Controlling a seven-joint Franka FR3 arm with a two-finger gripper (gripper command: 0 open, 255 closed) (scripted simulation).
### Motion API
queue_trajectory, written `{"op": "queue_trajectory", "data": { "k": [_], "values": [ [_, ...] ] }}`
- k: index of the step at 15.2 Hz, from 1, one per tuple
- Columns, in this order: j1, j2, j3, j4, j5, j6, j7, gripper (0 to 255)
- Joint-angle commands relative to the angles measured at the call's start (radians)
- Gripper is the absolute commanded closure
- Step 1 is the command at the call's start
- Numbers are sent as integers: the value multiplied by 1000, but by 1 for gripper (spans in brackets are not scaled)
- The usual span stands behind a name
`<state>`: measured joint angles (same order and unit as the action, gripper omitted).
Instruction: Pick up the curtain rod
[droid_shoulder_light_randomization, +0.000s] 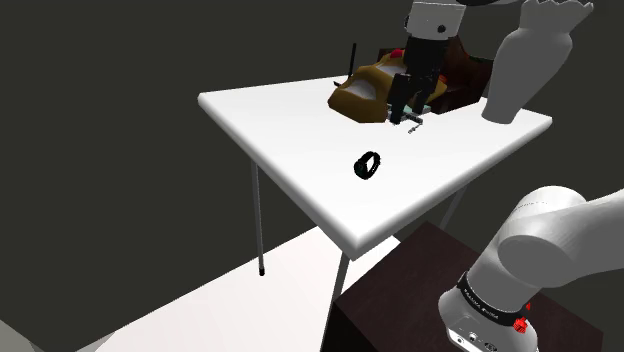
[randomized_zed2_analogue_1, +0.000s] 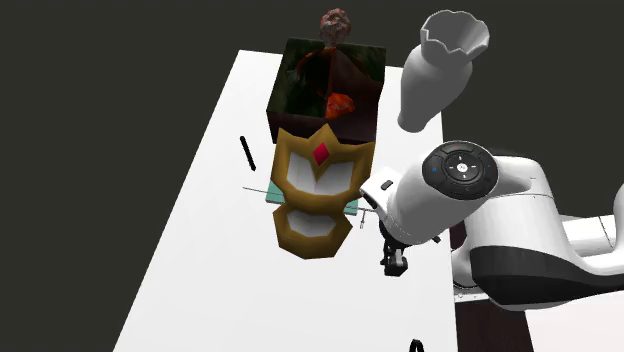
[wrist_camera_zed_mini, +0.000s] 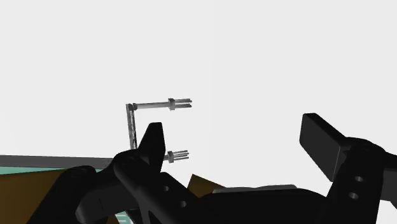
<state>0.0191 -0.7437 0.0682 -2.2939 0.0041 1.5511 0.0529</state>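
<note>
White flat-topped table (droid_shoulder_light_randomization: 290, 130): bears everything listed.
Gold-and-brown crown-shaped piece (droid_shoulder_light_randomization: 362, 92): far side of the top, lying on a flat teal slab (randomized_zed2_analogue_1: 272, 195).
Dark printed box (droid_shoulder_light_randomization: 462, 75): directly behind the crown piece.
White fluted vase (droid_shoulder_light_randomization: 520, 60): shoulder view's right of the box, at the table corner.
Thin black stick (droid_shoulder_light_randomization: 352, 58): shoulder view's left of the box.
Small black ring (droid_shoulder_light_randomization: 368, 165): mid-table, well apart.
Grey bent metal curtain rod (droid_shoulder_light_randomization: 413, 124): on the top, just beside the crown piece.

No text, number or sign can be read; faint white marks on the arm's dark joint band (droid_shoulder_light_randomization: 484, 303) are illegible.
</note>
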Motion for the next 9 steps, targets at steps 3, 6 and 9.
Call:
{"op": "queue_trajectory", "data": {
  "k": [3,6,9],
  "values": [
    [-42,12,53,4,-96,48,62,0],
    [-104,28,123,10,-226,100,149,0],
    [-102,19,124,-36,-225,135,159,0]
  ]
}}
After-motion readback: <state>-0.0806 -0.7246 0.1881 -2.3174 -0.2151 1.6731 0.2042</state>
